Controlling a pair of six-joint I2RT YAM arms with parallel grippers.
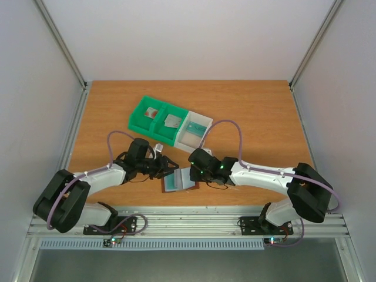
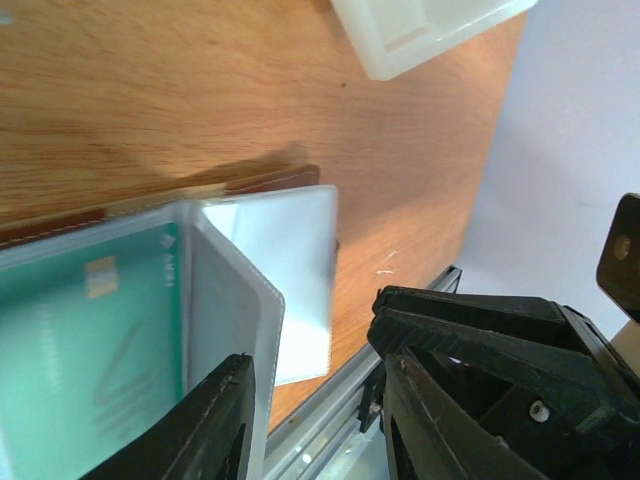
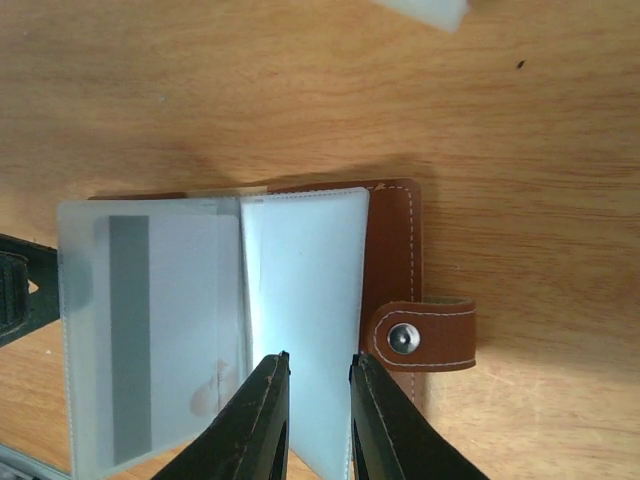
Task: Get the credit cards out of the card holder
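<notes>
The brown card holder (image 1: 178,181) lies open on the table between my grippers. Its clear sleeves are fanned out. In the left wrist view a green card (image 2: 90,340) sits in one sleeve. In the right wrist view a pale card with a grey stripe (image 3: 150,340) sits in the left sleeve, and the snap tab (image 3: 420,338) points right. My left gripper (image 2: 320,410) is partly open, its left finger (image 2: 215,425) against a sleeve edge. My right gripper (image 3: 320,420) is open by a narrow gap over the pale middle sleeve (image 3: 305,300) and holds nothing I can see.
A green bin (image 1: 141,120) and a joined white bin (image 1: 202,123) stand behind the holder, with small flat items in their compartments. The white bin's corner shows in the left wrist view (image 2: 420,30). The metal rail (image 1: 188,223) runs along the near table edge.
</notes>
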